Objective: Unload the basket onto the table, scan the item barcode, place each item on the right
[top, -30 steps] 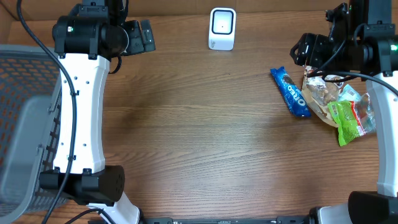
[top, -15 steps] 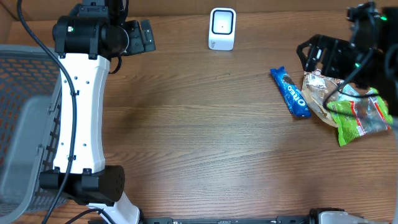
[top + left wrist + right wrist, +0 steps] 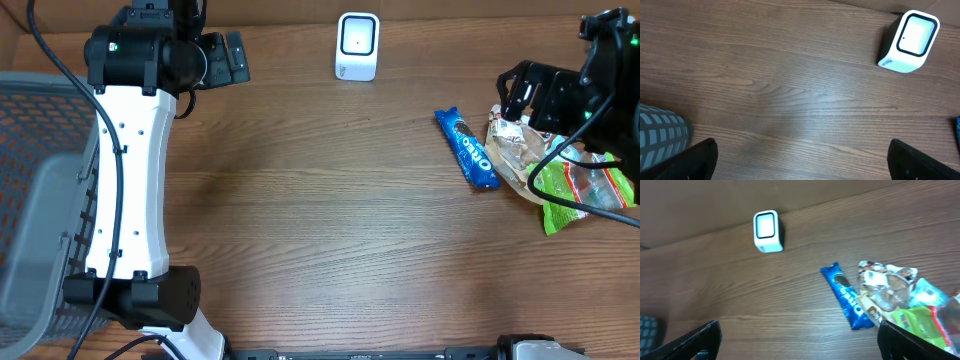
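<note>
Left gripper is hanging wide open and empty, near the scanner. Right gripper is hovering over the bags, likewise spread and empty. Oreo pack is lying flat on the table, touching the bags' left edge.

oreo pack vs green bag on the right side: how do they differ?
The Oreo pack is blue, slim and straight; the green bag is wider and crumpled. The Oreo pack lies at the left edge of the group, fully in view; the green bag sits furthest right, overlapping a clear snack bag. Shared: both lie on the table, and neither is gripped.
</note>
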Motion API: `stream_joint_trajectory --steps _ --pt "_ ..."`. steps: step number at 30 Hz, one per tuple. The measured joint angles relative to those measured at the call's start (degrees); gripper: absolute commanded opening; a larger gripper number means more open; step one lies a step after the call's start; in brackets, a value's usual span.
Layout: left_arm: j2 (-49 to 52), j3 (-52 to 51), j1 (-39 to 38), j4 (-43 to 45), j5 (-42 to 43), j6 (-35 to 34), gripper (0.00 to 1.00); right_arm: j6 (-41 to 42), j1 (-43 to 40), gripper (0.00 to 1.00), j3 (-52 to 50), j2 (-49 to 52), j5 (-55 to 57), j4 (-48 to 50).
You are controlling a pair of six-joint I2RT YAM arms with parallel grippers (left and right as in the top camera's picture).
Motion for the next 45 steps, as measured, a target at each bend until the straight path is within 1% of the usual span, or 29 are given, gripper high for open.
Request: stream_joint_trajectory --steps 4,9,12,13,15,18,20,24,29,31,35,38,41,45 --pt "0.0 0.0 0.0 0.0 0.0 0.0 1.0 0.0 0.0 1.0 0.0 -1.2 3.0 0.8" --pt "0.0 0.0 0.0 0.0 0.0 0.0 1.0 -1.0 0.0 1.0 0.0 -5.5 7.0 1.3" --pt "0.0 0.0 0.0 0.0 0.0 0.0 1.0 -2.8 0.0 1.0 -1.3 -8.8 8.6 7.2" --pt "0.0 0.0 0.0 0.0 0.0 0.0 1.0 -3.3 0.0 1.0 -3.3 -10.5 8.9 11.4" --pt "0.0 0.0 0.0 0.0 0.0 0.0 1.0 -4.2 0.0 1.0 -9.4 -14.3 9.4 21.0" --pt "0.0 0.0 0.0 0.0 0.0 0.0 1.0 -4.9 0.0 1.0 -22.3 -21.1 9.7 35.4" --pt "0.0 0.0 0.0 0.0 0.0 0.0 1.0 -5.2 0.0 1.0 -34.0 -26.6 9.6 47.1" --pt "0.0 0.0 0.0 0.0 0.0 0.0 1.0 -5.6 0.0 1.0 -56.1 -36.9 9.4 64.5" --pt "0.0 0.0 0.0 0.0 0.0 0.0 1.0 -5.8 0.0 1.0 -77.8 -49.7 9.3 78.7" --pt "0.0 0.0 0.0 0.0 0.0 0.0 1.0 -5.8 0.0 1.0 -86.5 -56.4 9.2 83.4" --pt "0.0 0.0 0.0 0.0 0.0 0.0 1.0 -5.8 0.0 1.0 -98.1 -66.4 9.2 86.1" --pt "0.0 0.0 0.0 0.0 0.0 0.0 1.0 -5.8 0.0 1.0 -104.1 -71.7 9.2 86.1" --pt "0.0 0.0 0.0 0.0 0.0 0.0 1.0 -5.8 0.0 1.0 -107.5 -75.5 9.2 86.0" --pt "0.0 0.0 0.0 0.0 0.0 0.0 1.0 -5.8 0.0 1.0 -108.5 -78.6 9.2 81.5"
